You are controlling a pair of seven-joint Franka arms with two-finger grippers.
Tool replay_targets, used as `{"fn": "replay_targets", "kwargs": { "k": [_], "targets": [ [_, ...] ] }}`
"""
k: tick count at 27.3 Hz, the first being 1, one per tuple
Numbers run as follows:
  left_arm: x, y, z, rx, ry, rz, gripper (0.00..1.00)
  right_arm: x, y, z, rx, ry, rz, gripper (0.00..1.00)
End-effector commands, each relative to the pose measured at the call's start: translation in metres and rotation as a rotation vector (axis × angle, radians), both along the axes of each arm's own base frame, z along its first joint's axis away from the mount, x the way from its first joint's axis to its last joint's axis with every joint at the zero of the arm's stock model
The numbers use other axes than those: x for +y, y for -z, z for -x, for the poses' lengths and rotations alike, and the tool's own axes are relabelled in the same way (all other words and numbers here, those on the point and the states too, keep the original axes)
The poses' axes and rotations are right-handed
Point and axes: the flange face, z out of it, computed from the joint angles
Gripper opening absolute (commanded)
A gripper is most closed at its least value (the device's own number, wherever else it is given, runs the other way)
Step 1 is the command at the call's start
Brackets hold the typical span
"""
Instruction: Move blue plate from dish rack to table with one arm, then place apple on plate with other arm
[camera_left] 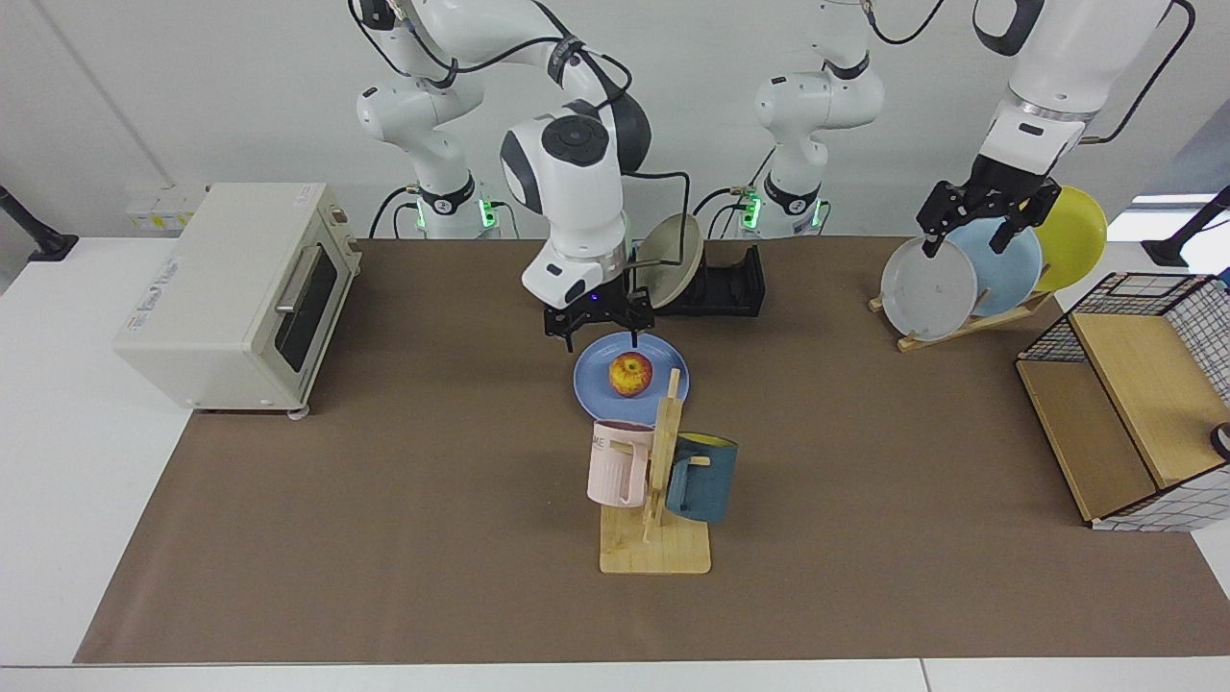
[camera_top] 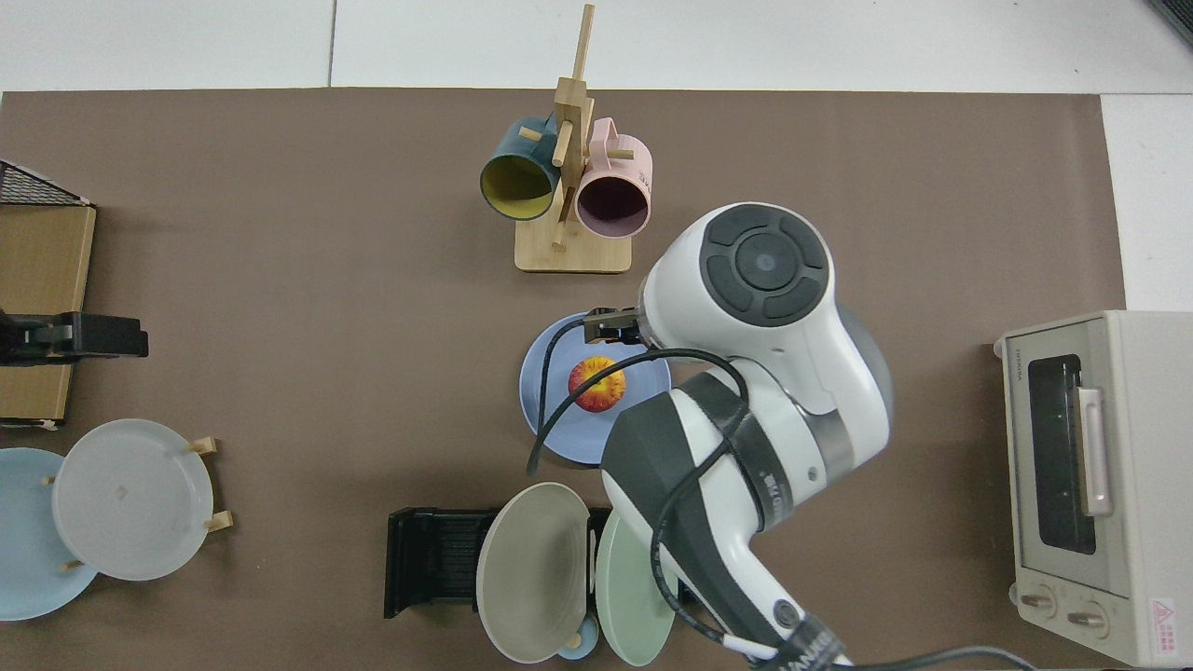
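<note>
Brown table [camera_left: 384,500], apple [camera_left: 630,374] on blue plate [camera_left: 591,384] below spread fingers [camera_left: 635,338].

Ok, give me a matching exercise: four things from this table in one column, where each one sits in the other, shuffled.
Things:
1. apple
2. beige plate
3. pink mug
4. right gripper

Places:
A. hanging on the wooden mug tree
B. open, hovering above the blue plate's far edge
C. lying on the blue plate
D. standing in the dish rack

Pairs: 1-C, 2-D, 3-A, 4-B
</note>
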Motion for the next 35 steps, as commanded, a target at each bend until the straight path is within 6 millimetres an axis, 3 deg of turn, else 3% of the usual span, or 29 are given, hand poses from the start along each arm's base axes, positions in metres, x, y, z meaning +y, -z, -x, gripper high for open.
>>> {"fn": "replay_targets", "kwargs": {
  "k": [1, 8, 13, 19, 23, 30, 35],
  "targets": [
    [0.001, -0.002, 0.002, 0.008, 0.008, -0.022, 1.00, -0.045, -0.046, -0.001, -0.035, -0.027, -0.003, 1.00],
    [0.001, -0.002, 0.001, 0.008, 0.008, -0.022, 1.00, -0.153, -0.073, -0.025, -0.059, -0.090, 0.017, 1.00],
    [0.001, -0.002, 0.001, 0.008, 0.008, -0.022, 1.00, -0.233, -0.086, -0.031, -0.056, -0.104, 0.014, 1.00],
    [0.001, -0.002, 0.001, 0.008, 0.008, -0.022, 1.00, -0.297, -0.096, -0.027, -0.054, -0.127, 0.023, 1.00],
    [0.001, -0.002, 0.002, 0.006, 0.008, -0.022, 1.00, -0.324, -0.098, -0.025, -0.055, -0.144, 0.026, 1.00],
    [0.001, -0.002, 0.002, 0.006, 0.008, -0.022, 1.00, -0.325, -0.105, -0.018, -0.044, -0.130, 0.020, 1.00],
    [0.001, -0.002, 0.001, 0.008, 0.008, -0.022, 1.00, -0.339, -0.108, -0.013, -0.027, -0.096, 0.021, 1.00]
  ]
}}
